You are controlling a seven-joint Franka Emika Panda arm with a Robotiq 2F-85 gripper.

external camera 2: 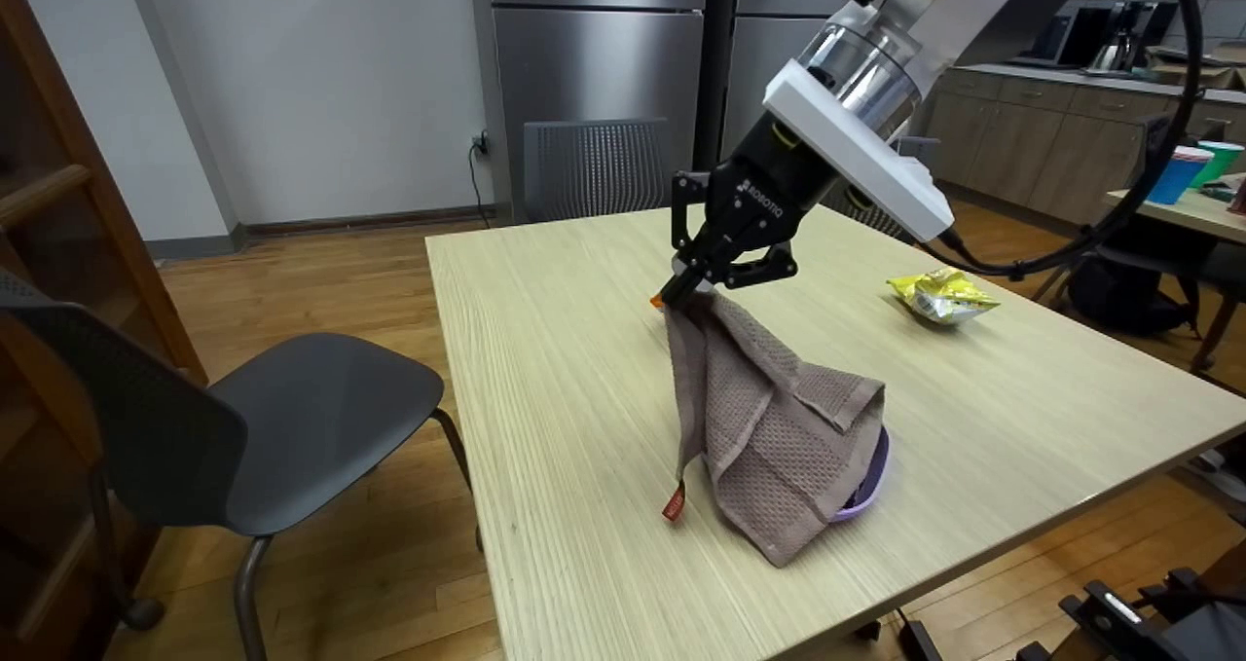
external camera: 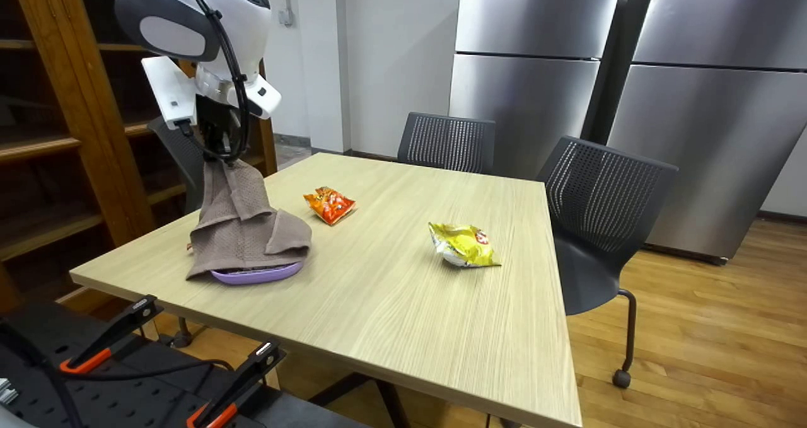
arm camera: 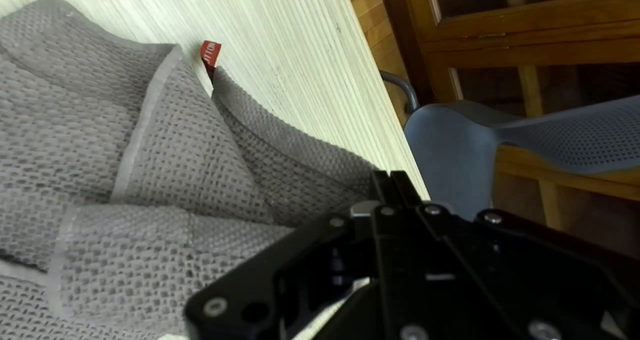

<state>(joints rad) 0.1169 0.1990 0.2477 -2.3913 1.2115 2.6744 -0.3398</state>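
One brown towel (external camera 2: 788, 437), near a tabletop (external camera: 126, 264) corner, drapes over a purple dish (external camera: 258, 275), its raised end pinched in my gripper (arm camera: 390, 176). I'd move slowly, pinch firm, so the cloth doesn't drag the dish.

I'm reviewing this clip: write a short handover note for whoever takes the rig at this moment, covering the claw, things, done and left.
Claw: the claw is shut on the upper end of the towel.
Things: the towel drapes down over most of a purple dish on the table; part of the rim shows, contents mostly hidden. An orange packet and a yellow packet lie apart from the towel.
Done: towel gripped, one end raised.
Left: towel not yet released; dish only partly exposed.
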